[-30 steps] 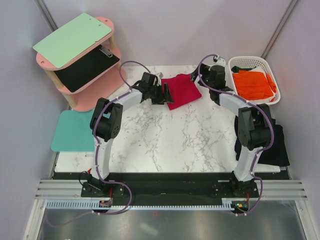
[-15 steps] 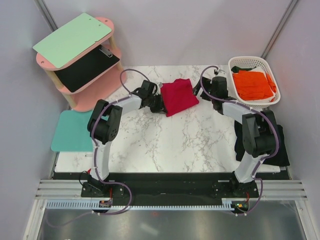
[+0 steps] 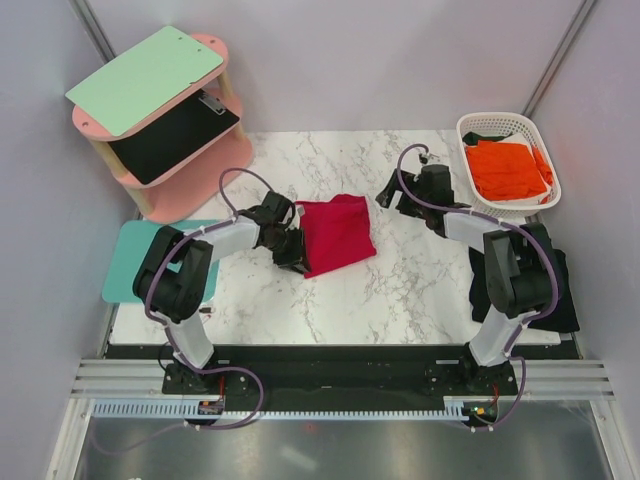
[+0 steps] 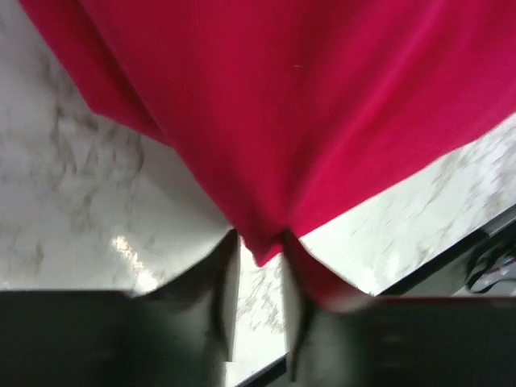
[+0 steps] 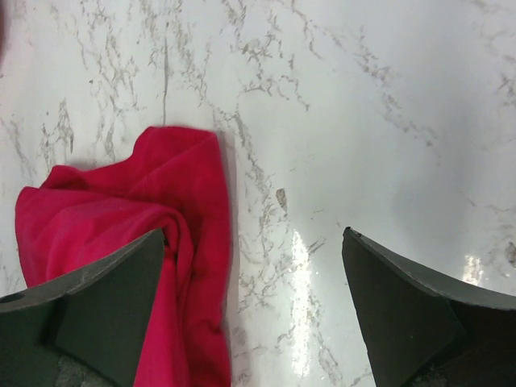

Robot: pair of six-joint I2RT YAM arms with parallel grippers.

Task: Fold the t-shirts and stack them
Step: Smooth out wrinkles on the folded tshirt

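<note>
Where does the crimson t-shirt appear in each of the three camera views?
Top external: the crimson t-shirt lies near the middle, slightly left.
Left wrist: the crimson t-shirt fills the upper part, its tip pinched in the left pincer.
Right wrist: the crimson t-shirt is lower left, bunched.
Shared landmark: the white marble table under it.

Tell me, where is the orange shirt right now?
Seen from above, the orange t-shirt lies in the white basket at the far right corner of the table.

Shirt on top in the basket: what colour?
The shirt is bright orange, clearest in the top view.
</note>
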